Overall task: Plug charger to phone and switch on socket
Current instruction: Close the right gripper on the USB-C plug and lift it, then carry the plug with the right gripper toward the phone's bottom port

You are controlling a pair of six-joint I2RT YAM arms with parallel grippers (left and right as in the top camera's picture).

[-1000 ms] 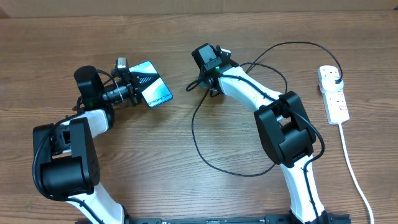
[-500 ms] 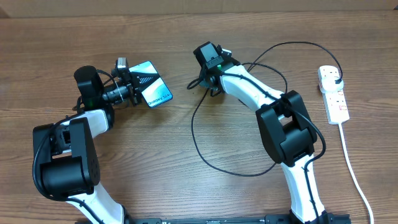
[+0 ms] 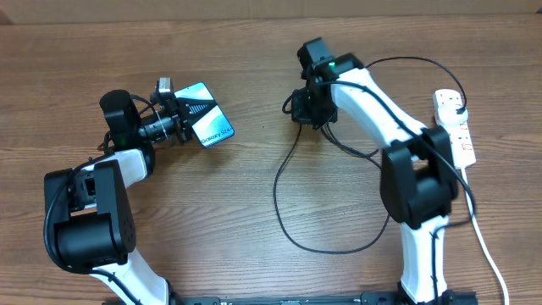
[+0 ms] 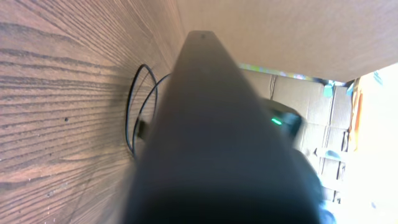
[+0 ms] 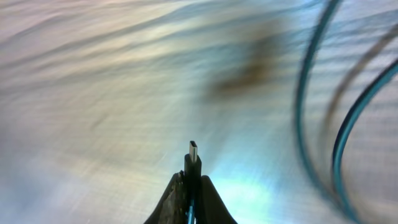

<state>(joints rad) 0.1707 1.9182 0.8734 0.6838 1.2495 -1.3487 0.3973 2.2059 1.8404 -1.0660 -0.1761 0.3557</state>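
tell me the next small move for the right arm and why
Probably carry the connector tip leftward toward the phone. The right jaws are shut on the tip, which pokes out ahead, while the left jaws hold the phone, screen up, with a wide gap between them.

Matt wood-grain table (image 3: 254,51), glossy phone (image 3: 206,113)

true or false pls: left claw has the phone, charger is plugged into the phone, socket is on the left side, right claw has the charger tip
1. The left claw is shut on the phone. True.
2. The charger is plugged into the phone. False: its tip is pinched in the right claw, apart from the phone.
3. The socket lies on the left side. False: it lies on the right side.
4. The right claw grips the charger's tip. True.
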